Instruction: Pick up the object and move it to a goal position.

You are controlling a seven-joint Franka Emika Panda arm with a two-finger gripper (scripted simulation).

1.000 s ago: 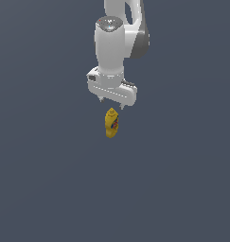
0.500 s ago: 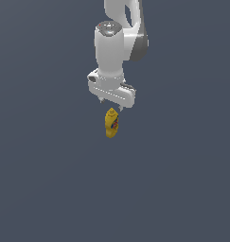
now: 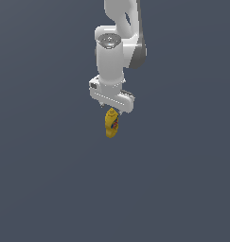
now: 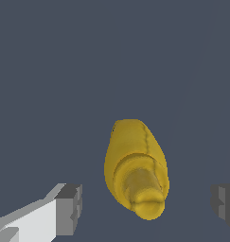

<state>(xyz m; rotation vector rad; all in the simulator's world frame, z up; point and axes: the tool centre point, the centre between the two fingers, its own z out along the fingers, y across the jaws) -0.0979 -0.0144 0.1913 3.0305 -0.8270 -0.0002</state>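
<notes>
The step in hand reads as the approach before the grasp: the white robot arm's gripper (image 3: 112,108) hangs directly over the small yellow plastic squeeze bottle with a pointed cap and a red-and-blue label (image 3: 111,124), and nothing is held yet. In the wrist view the two grey finger pads (image 4: 70,209) stand wide apart, one on each side of the squeeze bottle (image 4: 135,169), with clear gaps between each pad and the yellow body. So the gripper is open, and the bottle sits between its fingers, closer to the pad on the white finger than to the other, though not touching either.

The bottle rests on the plain dark grey bench (image 3: 50,179) just below the gripper, its capped end pointing up toward the wrist camera. From the exterior view the cap seems to reach close under the gripper body, though whether the fingertips are already level with the bottle's flanks cannot be told for certain.

The next move probably calls for a short descent, if any is needed, so the pads bracket the widest part of the body and not the tapered cap, then a closing of the fingers. The bottle is narrower than the opening, so centring matters little, but its rounded, sloping sides could slip if gripped too high. No goal marker is visible in either view
</notes>
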